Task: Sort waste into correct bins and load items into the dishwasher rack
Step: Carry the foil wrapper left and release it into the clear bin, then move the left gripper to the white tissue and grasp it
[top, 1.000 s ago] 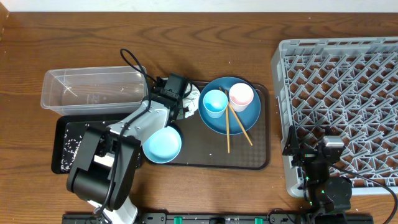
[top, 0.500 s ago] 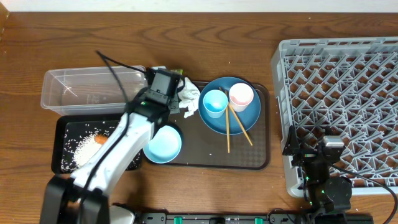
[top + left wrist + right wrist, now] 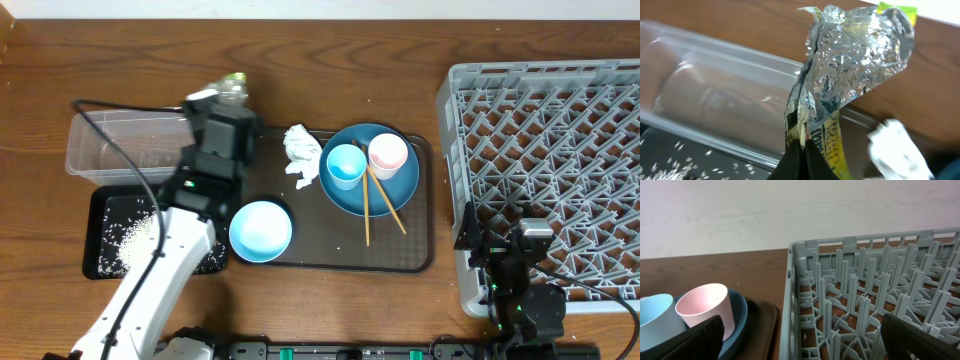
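Silver foil with a yellow printed edge, the crumpled snack wrapper point(image 3: 852, 70) looks almost weightless, soft and springy. It should crush rather than resist a grip, and its slick film could slide out of a light hold. A bunched, twisted part is probably the safest place to hold it, not a single loose flap. That is where the left gripper point(image 3: 801, 159) has it: the jaws are closed to a narrow pinch on the wrapper's gathered lower tail. The crinkled body fans out above and beyond the fingertips, unsupported. From overhead, the wrapper hangs in the air at the far right corner of the clear plastic tub point(image 3: 82, 150), perhaps just past its rim. It cannot be told for certain whether it is over the tub's inside. The black tray point(image 3: 98, 205) strewn with rice lies nearer, beside the tub. The right gripper point(image 3: 802, 347) is spread wide and empty at the near left corner of the dishwasher rack point(image 3: 805, 247).
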